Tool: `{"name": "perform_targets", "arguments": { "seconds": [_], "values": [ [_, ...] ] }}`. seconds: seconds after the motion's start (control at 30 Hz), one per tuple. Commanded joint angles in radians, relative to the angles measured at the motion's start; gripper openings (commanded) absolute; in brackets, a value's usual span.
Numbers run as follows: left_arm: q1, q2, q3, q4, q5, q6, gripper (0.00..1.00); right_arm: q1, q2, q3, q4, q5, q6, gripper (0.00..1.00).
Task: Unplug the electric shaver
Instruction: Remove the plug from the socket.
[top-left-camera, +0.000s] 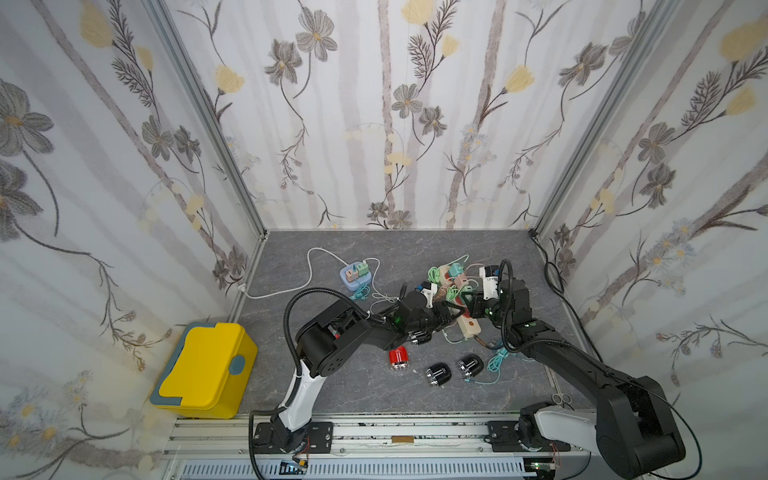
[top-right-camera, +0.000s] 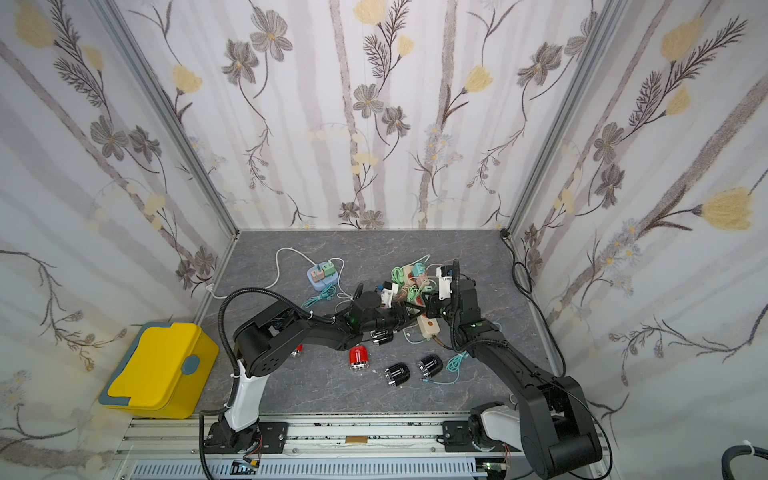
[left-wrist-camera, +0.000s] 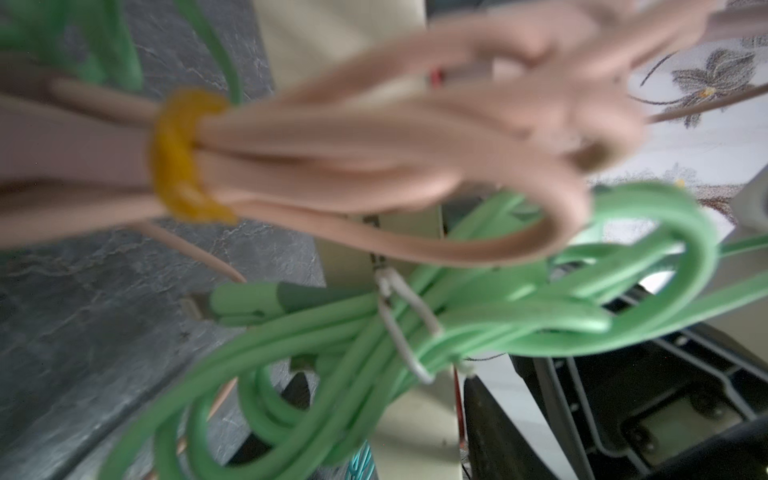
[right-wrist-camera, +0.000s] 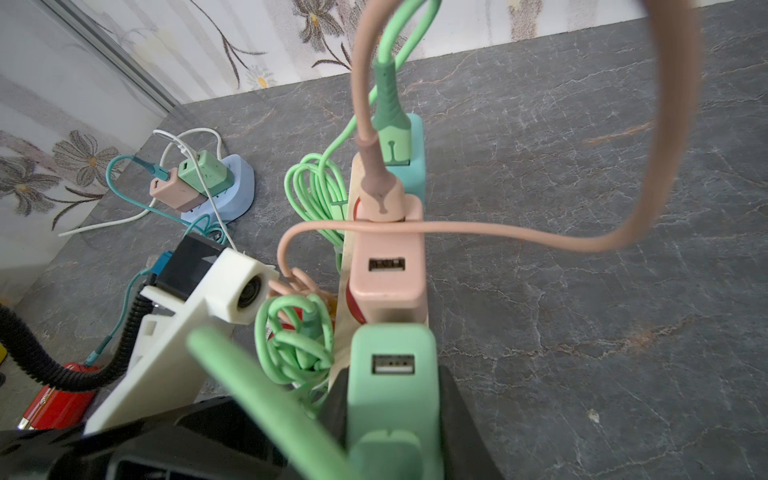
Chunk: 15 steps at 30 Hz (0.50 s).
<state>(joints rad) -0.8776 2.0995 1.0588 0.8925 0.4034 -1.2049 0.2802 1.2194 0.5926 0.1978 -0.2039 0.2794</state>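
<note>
Green adapter (right-wrist-camera: 390, 374) pinched between right gripper (right-wrist-camera: 390, 399) fingers (right-wrist-camera: 455, 399), on beige power strip (top-left-camera: 469, 328). Black shaver (top-left-camera: 419, 336) seen just beneath left gripper (top-left-camera: 448, 312), seemingly untouched; left fingers about half open.

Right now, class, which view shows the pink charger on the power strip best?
The right wrist view: the pink charger sits central and sharp, USB port facing the camera. In both top views it is tiny among tangled cables. The left wrist view shows only blurred cables.

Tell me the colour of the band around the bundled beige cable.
Yellow band; clearest in the left wrist view.
</note>
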Motion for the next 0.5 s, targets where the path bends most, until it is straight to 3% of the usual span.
{"name": "perform_targets", "arguments": {
  "seconds": [0.0, 0.33, 0.47],
  "values": [
    [0.002, 0.014, 0.023, 0.002, 0.000, -0.002, 0.53, 0.003, -0.011, -0.003, 0.120, -0.028, 0.015, 0.14],
    [0.004, 0.048, 0.038, 0.058, 0.014, -0.019, 0.45, 0.009, -0.004, -0.020, 0.146, -0.031, 0.036, 0.14],
    [0.003, 0.037, 0.034, 0.070, 0.016, 0.005, 0.34, 0.010, -0.003, -0.028, 0.161, -0.036, 0.055, 0.13]
  ]
}}
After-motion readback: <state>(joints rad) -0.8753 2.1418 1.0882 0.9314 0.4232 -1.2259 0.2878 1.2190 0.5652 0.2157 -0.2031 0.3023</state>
